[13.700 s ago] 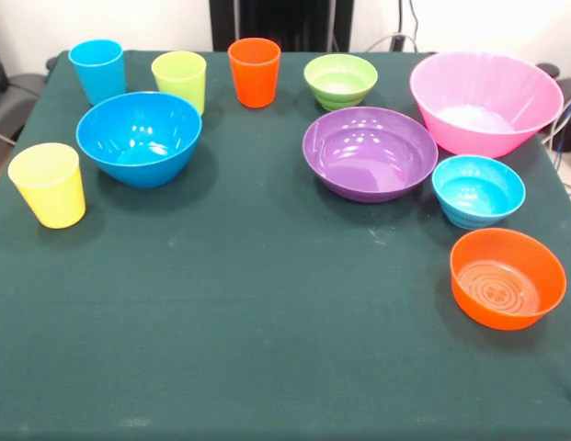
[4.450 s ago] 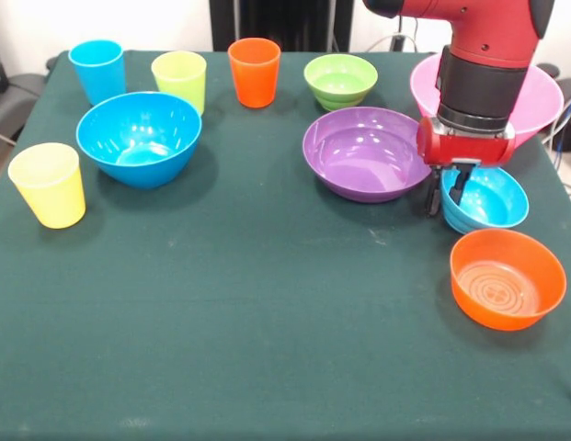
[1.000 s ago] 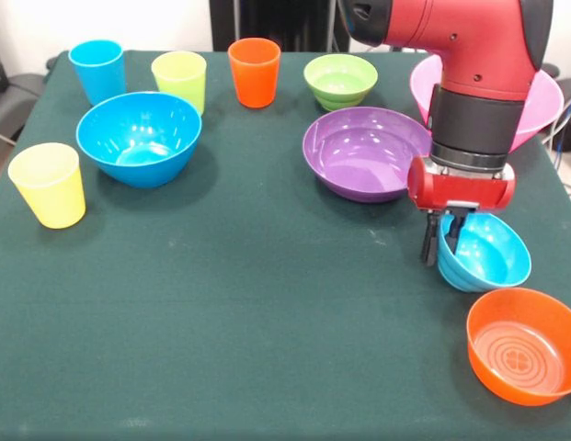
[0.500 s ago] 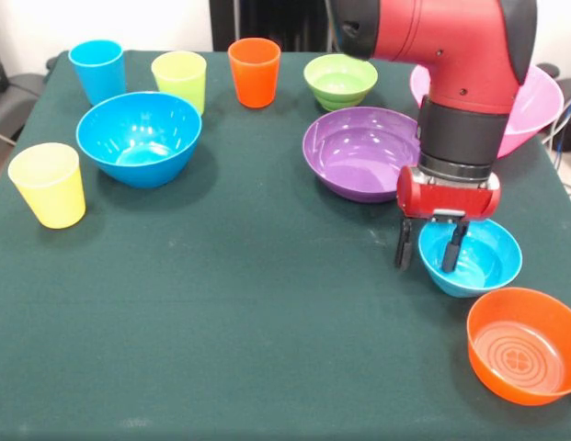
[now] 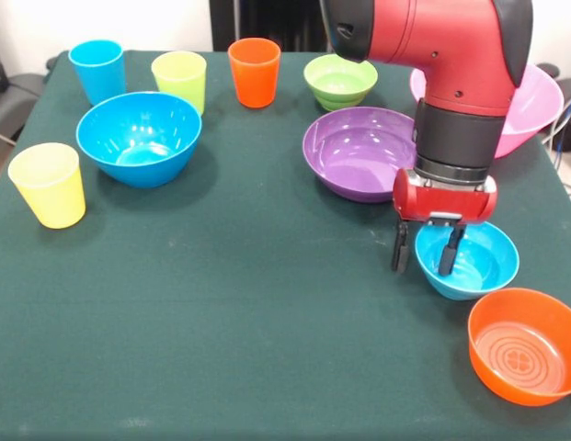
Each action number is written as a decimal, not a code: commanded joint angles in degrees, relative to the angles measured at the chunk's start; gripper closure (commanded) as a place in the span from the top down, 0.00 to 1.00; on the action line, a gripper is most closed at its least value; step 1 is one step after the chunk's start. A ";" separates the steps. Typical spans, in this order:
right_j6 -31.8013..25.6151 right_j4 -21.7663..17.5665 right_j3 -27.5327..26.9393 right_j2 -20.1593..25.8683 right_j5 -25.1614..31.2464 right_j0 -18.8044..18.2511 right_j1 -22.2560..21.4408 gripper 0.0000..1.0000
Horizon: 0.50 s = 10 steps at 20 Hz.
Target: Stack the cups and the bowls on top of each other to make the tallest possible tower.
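Orange bowl (image 5: 522, 345) nearest, at the right edge of the desk (image 5: 248, 331). Just behind it the small light-blue bowl (image 5: 473, 262) sits upright, apart from the orange one. Claw (image 5: 423, 254) straddles its left rim: one finger inside, one outside, spread wider than the wall, not pinching. Yellow cup (image 5: 49, 185) on the left. Further back: deep blue bowl (image 5: 138, 138), purple bowl (image 5: 359, 152), pink bowl (image 5: 533, 101). Far row: blue cup (image 5: 97, 71), lime cup (image 5: 179, 80), orange cup (image 5: 254, 72), green bowl (image 5: 338, 81). No tower yet.

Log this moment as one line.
gripper: open, straddling near rim of light-blue bowl | bowl: upright on table, beside orange bowl | tower: not started
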 commanded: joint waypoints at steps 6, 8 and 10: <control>4.05 -2.37 -0.81 3.54 1.32 -2.28 7.07 1.00; 3.53 -2.71 -1.23 3.31 1.48 -2.64 7.09 1.00; 2.79 -3.20 -1.41 3.55 1.73 -3.29 6.99 1.00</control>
